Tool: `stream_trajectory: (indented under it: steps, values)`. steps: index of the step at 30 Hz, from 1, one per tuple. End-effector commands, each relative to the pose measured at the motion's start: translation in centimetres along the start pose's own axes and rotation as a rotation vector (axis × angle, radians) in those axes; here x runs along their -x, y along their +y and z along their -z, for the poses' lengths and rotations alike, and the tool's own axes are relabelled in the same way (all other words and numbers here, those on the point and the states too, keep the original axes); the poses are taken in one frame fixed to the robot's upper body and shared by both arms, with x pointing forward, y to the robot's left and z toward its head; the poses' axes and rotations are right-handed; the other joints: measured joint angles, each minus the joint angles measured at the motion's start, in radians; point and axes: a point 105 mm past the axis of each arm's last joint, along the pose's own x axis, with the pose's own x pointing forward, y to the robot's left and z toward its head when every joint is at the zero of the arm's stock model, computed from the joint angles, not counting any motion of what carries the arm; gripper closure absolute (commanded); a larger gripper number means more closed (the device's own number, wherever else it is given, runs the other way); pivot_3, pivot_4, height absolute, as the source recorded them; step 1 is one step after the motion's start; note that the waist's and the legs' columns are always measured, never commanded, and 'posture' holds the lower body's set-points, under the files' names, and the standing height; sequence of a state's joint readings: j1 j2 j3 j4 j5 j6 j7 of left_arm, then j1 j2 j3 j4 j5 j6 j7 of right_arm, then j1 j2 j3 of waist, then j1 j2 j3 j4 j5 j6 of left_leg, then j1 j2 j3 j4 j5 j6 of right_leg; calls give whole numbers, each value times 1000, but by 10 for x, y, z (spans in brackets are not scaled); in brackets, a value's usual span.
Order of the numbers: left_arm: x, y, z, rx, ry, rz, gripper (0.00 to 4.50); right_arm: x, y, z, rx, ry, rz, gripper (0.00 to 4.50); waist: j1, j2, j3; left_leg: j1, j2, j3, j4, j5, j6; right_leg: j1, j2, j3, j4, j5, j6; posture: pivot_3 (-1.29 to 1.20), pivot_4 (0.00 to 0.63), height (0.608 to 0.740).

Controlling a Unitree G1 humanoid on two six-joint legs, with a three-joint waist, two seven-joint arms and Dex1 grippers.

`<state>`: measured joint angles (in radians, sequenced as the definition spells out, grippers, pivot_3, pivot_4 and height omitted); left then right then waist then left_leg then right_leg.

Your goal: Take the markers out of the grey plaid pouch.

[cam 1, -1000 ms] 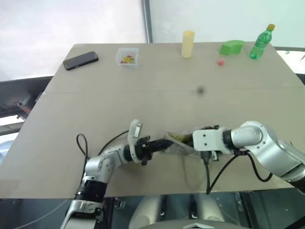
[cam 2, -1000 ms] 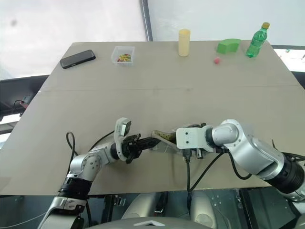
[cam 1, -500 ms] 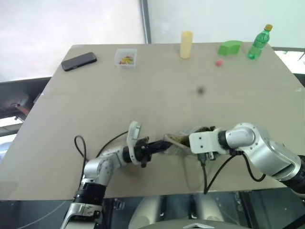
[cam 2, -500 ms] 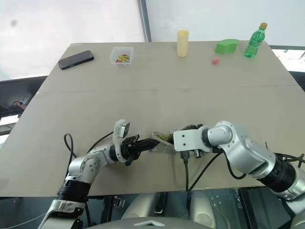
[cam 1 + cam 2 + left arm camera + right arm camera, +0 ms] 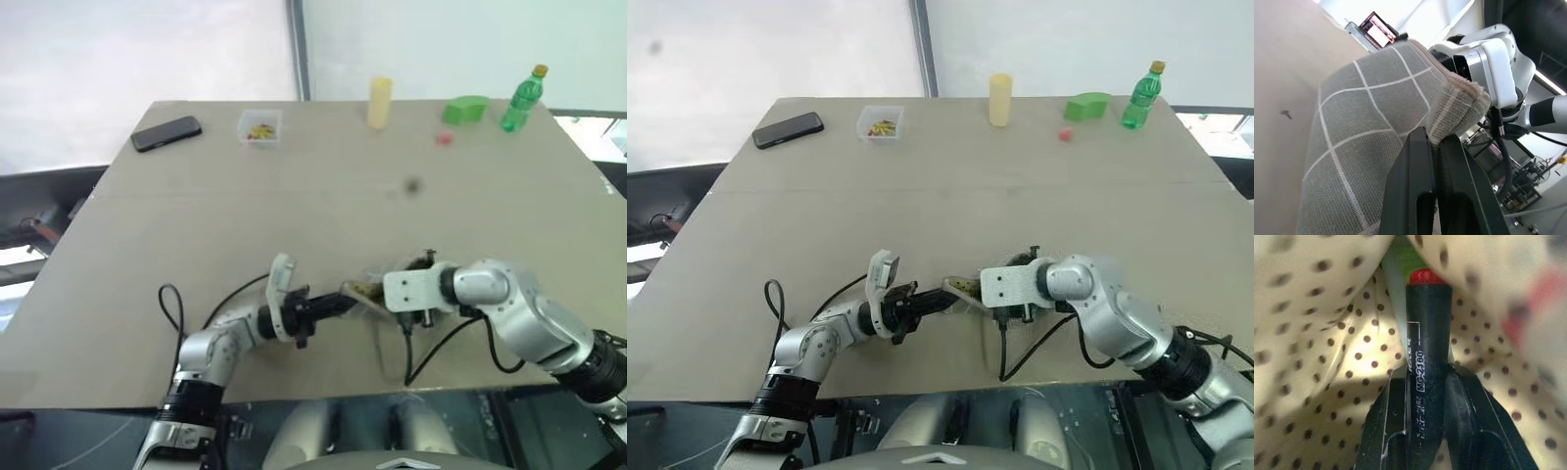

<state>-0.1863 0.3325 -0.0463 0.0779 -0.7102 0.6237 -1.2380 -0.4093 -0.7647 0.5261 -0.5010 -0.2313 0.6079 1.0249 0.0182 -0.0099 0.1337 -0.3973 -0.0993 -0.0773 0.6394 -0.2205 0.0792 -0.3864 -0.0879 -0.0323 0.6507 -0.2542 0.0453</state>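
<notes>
Left jaws pressed together on a folded edge of the grey plaid pouch (image 5: pixel 1366 142), fabric pinched between the black fingers (image 5: pixel 1415 186). Right jaws closed around a black-barrelled marker (image 5: pixel 1427 362) with a red end, seen inside the tan dotted lining (image 5: pixel 1317 362); a pale green stick (image 5: pixel 1396 289) lying just behind the marker, deeper in the pouch.

Head views, table (image 5: pixel 323 196) read as a clock face with 6 o'clock nearest the robot:
- Pouch at about 6 o'clock, near the front edge, held up between the two grippers, mouth toward the right arm.
- Left gripper (image 5: pixel 328 306) at the pouch's 9 o'clock end, pointing toward 3 o'clock.
- Right gripper (image 5: pixel 1014 266) entering the pouch from its 3 o'clock side, tips hidden by the fabric and the white wrist block.
- Black phone (image 5: pixel 167 133) at about 10 o'clock, near the far left corner.
- Clear box (image 5: pixel 260 126) of coloured bits at 11 o'clock.
- Pale yellow cylinder (image 5: pixel 379 102) upright at 12 o'clock.
- Small red ball (image 5: pixel 444 139) at 1 o'clock, just in front of the green block (image 5: pixel 464 109).
- Green bottle (image 5: pixel 521 98) upright near the far right corner, beside the block.
</notes>
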Motion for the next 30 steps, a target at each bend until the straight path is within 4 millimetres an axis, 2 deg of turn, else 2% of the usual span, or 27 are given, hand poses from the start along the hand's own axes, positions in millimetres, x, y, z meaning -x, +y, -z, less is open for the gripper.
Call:
stream_trajectory:
  steps: [1, 5, 11, 14, 17, 18, 20, 22, 24, 27, 30]
  values:
    - [4, 9, -5, 3, -54, -53, 4500, 23, 5, -13, -142, -135, -67, 4116, 4, 4, 2, -1, 0, 0, -2, 0, 0, 0, 0, -1, -2, 1, 1, 0, 150, 740]
    - [4, 20, -9, -36, -65, -107, 4500, 51, 1, -33, -191, -251, -59, 4117, 10, 10, 7, -2, 0, -1, -6, 0, 0, -2, 0, -1, -6, 4, 1, 0, 150, 740]
    - [2, 27, -11, -102, -45, -126, 4500, 74, -10, -53, -316, -430, -19, 4117, 18, 11, 8, -3, 0, -3, -6, 0, 0, -2, 0, -3, -7, 2, 3, 0, 150, 740]
    - [0, 28, -11, -140, -32, -124, 4500, 91, -28, -64, -400, -567, 53, 4117, 18, 11, 10, -3, 0, -3, -6, 0, 0, -2, 0, -3, -7, 2, 3, 0, 150, 740]
    - [-1, 27, -10, -162, -23, -119, 4500, 118, -66, -66, -538, -730, 246, 4117, 18, 12, 11, -4, 0, -3, -7, 0, 0, -2, 0, -3, -7, 2, 3, 0, 150, 740]
    - [-1, 27, -9, -171, -18, -119, 4500, 126, -79, -59, -582, -738, 324, 4117, 18, 12, 11, -4, 0, -3, -7, 0, 0, -3, 0, -3, -7, 2, 3, 0, 150, 740]
    - [-2, 24, -6, -197, 4, -107, 4500, 137, -102, -34, -618, -644, 511, 4117, 24, 11, 11, -5, 0, -3, -7, 0, 0, -4, 0, -3, -7, 4, 0, 0, 150, 740]
    - [-2, 20, 0, -209, 22, -96, 4500, 146, -125, 5, -723, -504, 671, 4117, 23, 12, 10, -8, -1, -2, -7, 0, 0, -7, -1, -3, -8, 5, -1, 0, 150, 740]
    - [-2, 17, 3, -215, 33, -89, 4500, 149, -134, 31, -773, -402, 732, 4117, 22, 12, 10, -15, -2, -2, -6, 1, 0, -14, -1, -3, -8, 6, -2, 0, 150, 740]
    - [-3, 15, 5, -220, 35, -86, 4500, 130, -135, 63, -887, -305, 714, 4117, 18, 13, 10, -17, -2, -1, -7, 6, 0, -16, -1, -2, -8, 6, -2, 0, 150, 740]
    - [-4, 12, 4, -224, 35, -80, 4500, 96, -122, 103, -1069, -221, 662, 4117, 11, 14, 10, -17, -1, -2, -9, 5, 1, -16, 0, -2, -8, 6, -3, 0, 150, 740]
